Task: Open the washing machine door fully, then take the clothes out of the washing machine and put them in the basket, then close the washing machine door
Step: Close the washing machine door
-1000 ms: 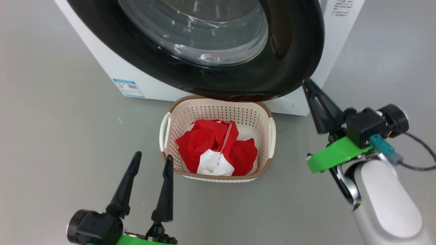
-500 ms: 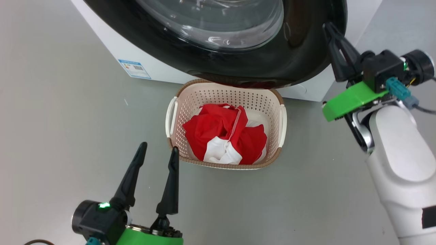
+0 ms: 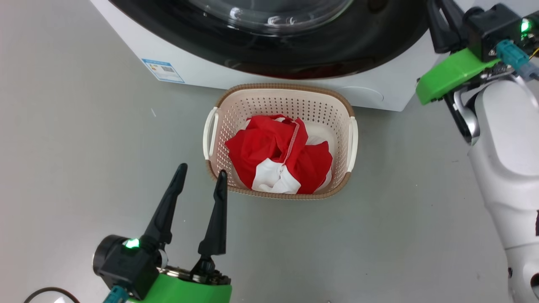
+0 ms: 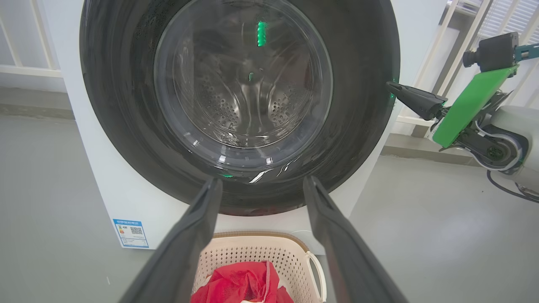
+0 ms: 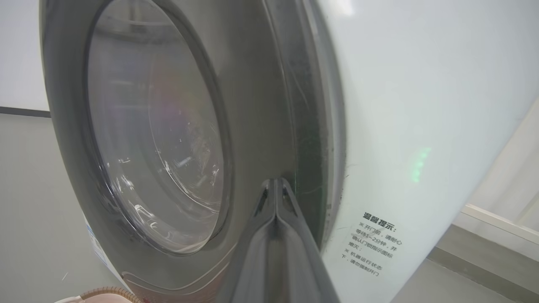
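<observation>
Left gripper (image 3: 202,169) fingers spread wide, empty (beside basket (image 3: 286,86) rim). Right gripper (image 5: 276,183) fingers pressed together, tips at washing machine door (image 5: 261,105) edge.

The left gripper (image 3: 202,169) has two long dark pointy fingers on a black and green wrist. In the head view it sits at 7 o'clock. Its fingers point to 12 o'clock, spread wide, with nothing between them. The right gripper (image 4: 391,85) is at 1 o'clock on a fat white forearm (image 3: 505,168), its fingers pressed tight together.
</observation>
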Robot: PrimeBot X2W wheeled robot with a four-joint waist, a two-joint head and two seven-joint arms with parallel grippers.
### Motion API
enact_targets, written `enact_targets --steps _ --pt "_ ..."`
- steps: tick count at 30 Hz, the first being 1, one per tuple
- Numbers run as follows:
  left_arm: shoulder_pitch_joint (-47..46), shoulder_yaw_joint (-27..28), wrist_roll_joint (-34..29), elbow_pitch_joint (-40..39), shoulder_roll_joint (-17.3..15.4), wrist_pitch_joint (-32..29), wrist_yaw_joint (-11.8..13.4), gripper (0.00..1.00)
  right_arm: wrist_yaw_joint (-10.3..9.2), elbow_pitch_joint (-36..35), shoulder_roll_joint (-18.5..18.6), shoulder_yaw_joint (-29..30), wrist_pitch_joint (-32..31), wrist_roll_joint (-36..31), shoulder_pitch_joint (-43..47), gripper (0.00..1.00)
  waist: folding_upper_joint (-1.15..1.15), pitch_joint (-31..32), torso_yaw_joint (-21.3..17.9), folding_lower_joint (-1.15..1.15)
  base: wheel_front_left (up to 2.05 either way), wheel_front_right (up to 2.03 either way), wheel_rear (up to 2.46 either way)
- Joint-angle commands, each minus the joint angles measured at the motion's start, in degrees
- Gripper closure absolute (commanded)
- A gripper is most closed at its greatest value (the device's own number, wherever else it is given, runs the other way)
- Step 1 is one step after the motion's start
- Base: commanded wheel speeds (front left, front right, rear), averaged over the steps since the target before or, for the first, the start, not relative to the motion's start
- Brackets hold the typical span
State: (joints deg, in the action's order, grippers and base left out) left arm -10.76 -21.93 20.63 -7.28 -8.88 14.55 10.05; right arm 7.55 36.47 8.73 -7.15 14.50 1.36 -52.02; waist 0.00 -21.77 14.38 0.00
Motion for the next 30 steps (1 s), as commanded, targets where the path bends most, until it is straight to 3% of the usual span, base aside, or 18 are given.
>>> enact_targets --steps 1,15,30 --pt "-1.26 2.20 -0.98 -1.19 -0.40 0.44 -0.37 0.00 -0.06 -0.37 -0.49 -0.62 0.37 -0.63 -2.08 1.00 0.00 -0.40 0.06 0.00 0.00 0.00 0.00" --pt "-2.20 2.66 -2.00 0.23 1.70 0.44 -2.27 0.00 -0.06 5.73 0.49 0.05 0.49 -2.36 -9.06 1.00 0.00 -1.23 0.88 0.00 0.00 0.00 0.00" --pt "-0.82 4.61 -2.09 0.81 2.31 0.45 -3.04 0.00 -0.06 1.05 -1.85 0.18 0.50 -1.28 -2.41 1.00 0.00 2.27 -2.75 0.00 0.00 0.00 0.00"
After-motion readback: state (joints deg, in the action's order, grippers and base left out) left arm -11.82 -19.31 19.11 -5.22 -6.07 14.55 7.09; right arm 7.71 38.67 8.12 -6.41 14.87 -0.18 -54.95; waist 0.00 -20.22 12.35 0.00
